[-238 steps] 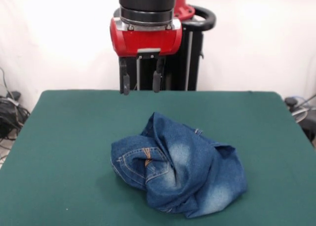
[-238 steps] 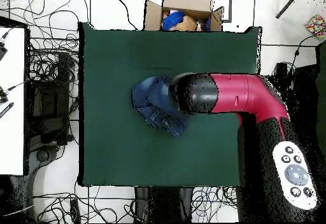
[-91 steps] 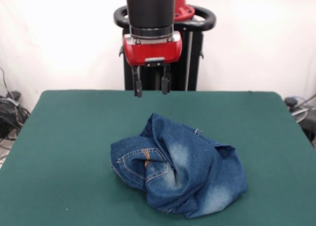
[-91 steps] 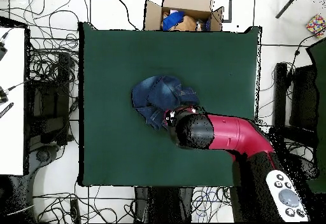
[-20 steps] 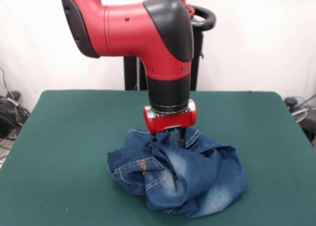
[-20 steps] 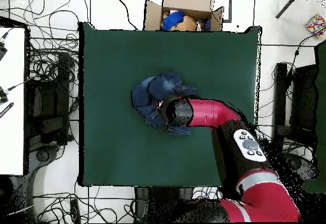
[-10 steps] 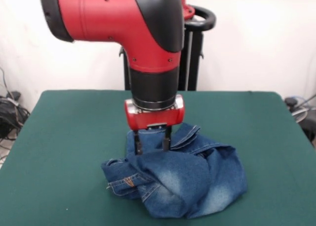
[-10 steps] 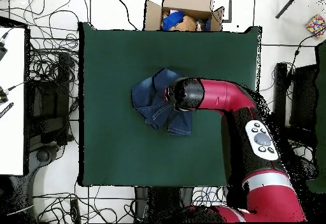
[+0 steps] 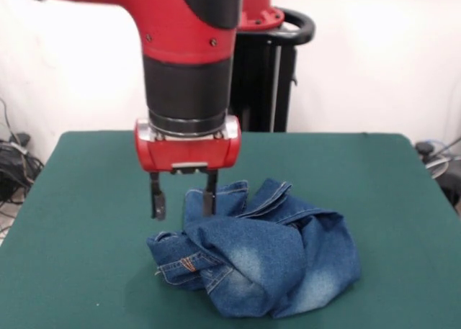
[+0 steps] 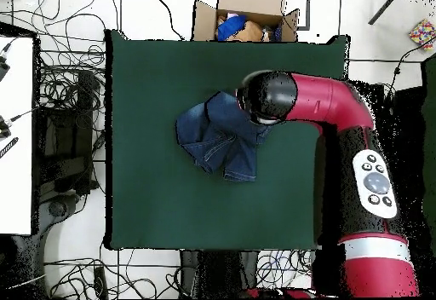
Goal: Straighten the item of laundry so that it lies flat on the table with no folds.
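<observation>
Jeans (image 9: 263, 260): blue denim, faded whitish patches, tan stitching; crumpled in a heap with many folds, lying near the middle of the table, below and to the right of the jaws in the front view. Two hemmed edges stick up at the heap's far side, just right of the jaws. A pocket seam with tan stitching shows at the heap's lower left, beneath the jaws.
Jeans, overhead (image 10: 217, 139): partly spread, one end under the arm's wrist, the rest reaching away from it.
Jaws (image 9: 183, 197): two dark fingers, standing apart with a clear gap, nothing between them. Right finger at the heap's upper left edge, in front of or touching the denim, cannot tell which; left finger hangs over bare cloth, clear of the jeans.
Arm (image 9: 189, 70): red and black, coming down from above; red collar just above the jaws. In the overhead view its wrist (image 10: 271, 96) hides the jaws.
Table (image 9: 86, 199): dark green cloth, plain; bare on all sides of the jeans.
Box (image 10: 247, 15): open cardboard, just beyond the table's edge, with blue and tan items inside; contents too small to tell.
Writing, brands, labels: none readable on jeans, arm or box.
</observation>
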